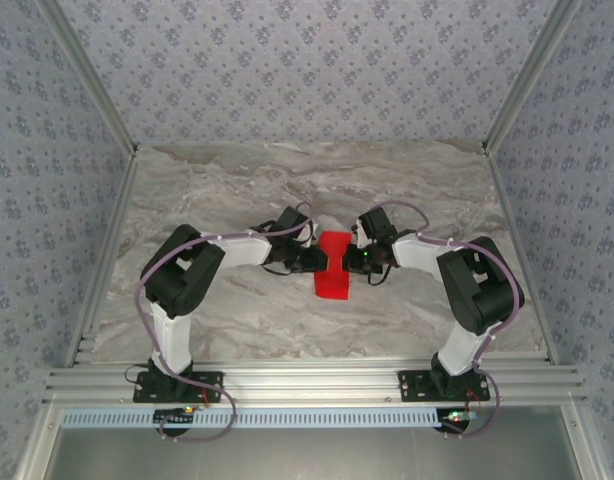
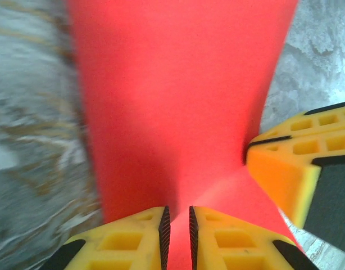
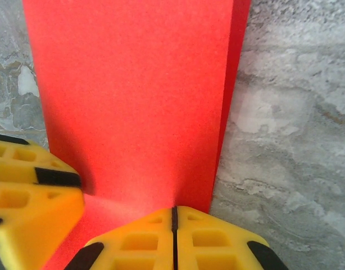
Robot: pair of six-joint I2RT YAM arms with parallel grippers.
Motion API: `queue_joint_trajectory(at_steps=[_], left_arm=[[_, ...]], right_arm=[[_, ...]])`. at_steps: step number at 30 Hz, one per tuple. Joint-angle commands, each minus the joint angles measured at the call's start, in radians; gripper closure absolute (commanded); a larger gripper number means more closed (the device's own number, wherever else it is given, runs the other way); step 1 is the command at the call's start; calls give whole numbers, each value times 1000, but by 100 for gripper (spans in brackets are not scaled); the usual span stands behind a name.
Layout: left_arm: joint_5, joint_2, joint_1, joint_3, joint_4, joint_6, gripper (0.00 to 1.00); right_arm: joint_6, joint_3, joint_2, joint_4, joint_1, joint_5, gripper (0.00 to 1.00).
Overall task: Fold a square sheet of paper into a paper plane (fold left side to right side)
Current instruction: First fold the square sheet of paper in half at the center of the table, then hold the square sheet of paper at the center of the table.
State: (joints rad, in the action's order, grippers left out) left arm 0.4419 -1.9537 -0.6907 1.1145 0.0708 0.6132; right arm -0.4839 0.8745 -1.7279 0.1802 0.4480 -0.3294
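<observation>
The square sheet of paper is bright red, folded into a narrow strip, and lies mid-table, pinched in at its waist. My left gripper meets its left edge. In the left wrist view the jaws of the left gripper stand a narrow gap apart, with the red paper showing in the gap. My right gripper is at the opposite edge. In the right wrist view the pads of the right gripper are pressed together on the paper, which lifts toward them. No paper plane shape shows.
The grey marbled tabletop lies open around the paper, with patterned walls and metal rails at its sides. Each wrist view catches the other gripper's yellow fingers close by, so the two grippers nearly touch.
</observation>
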Motion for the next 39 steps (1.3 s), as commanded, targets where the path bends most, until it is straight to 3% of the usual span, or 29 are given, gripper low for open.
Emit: queue_joint_trajectory(at_steps=[1,10,17,26,39], left_arm=[[-52,54,44,-39,72,-19,81],[30,129,10,-16,-21,-14,81],[46,0,-35,83,-38,12,81],[17,-65,-45,71,-42,28,82],[-29,-80,-72,1,-49,55,82]], right_arm=[[23,-30,-56,142,0,86,91],[20,-24,-55,143,2,78,91],[19,-22,-53,146,7,76,91],[21,-23,-36,125,11,54,91],[60,72,60,53,-68,-133,91]])
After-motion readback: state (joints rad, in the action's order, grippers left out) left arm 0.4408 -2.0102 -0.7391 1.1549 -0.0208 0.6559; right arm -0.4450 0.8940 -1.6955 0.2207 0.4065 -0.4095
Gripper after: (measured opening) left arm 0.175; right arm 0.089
